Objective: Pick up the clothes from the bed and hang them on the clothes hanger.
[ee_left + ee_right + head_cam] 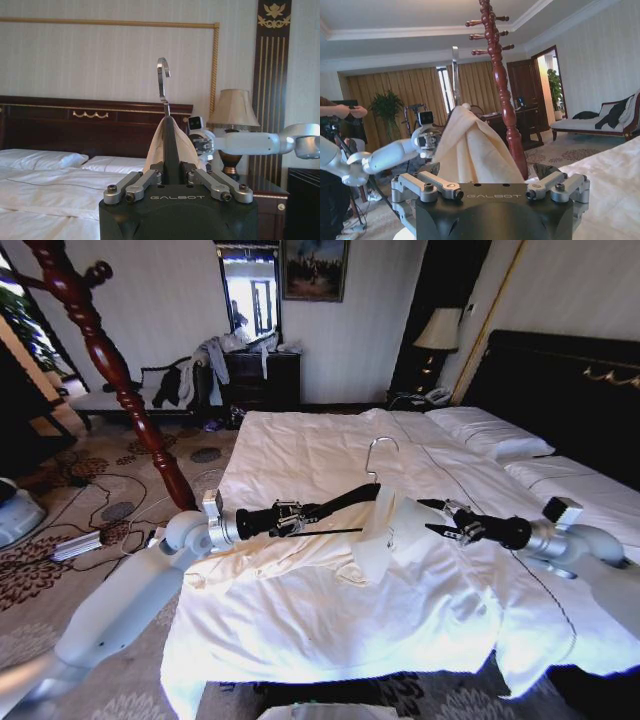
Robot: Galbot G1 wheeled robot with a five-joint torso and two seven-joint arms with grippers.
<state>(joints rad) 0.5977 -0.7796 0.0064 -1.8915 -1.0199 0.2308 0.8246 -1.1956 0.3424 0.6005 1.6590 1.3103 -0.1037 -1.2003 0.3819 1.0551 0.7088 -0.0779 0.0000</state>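
Now both arms are out over the bed (300, 440), its white duvet rumpled beneath them, and the clothes hanger (345, 502) is held up in the air between the two. The left gripper (300, 517) has its jaws pinching the black arm of the hanger on its own side; in the left wrist view the dark bar runs straight up out of the clamped fingers (145, 181) to the silver hook (162, 82), which stands upright against the striped wall. The clothes (388, 530), a cream shirt-like piece yellower than the bedding, are draped over the hanger's far half and hang down in soft folds, the lower edge close above the duvet. The right gripper (443, 523) has its jaws open around that cream fabric at the shoulder; from the right wrist view the cloth (470, 152) rises in a peaked tent out of the gripper, with the turned wooden coat stand (502, 90) just behind it
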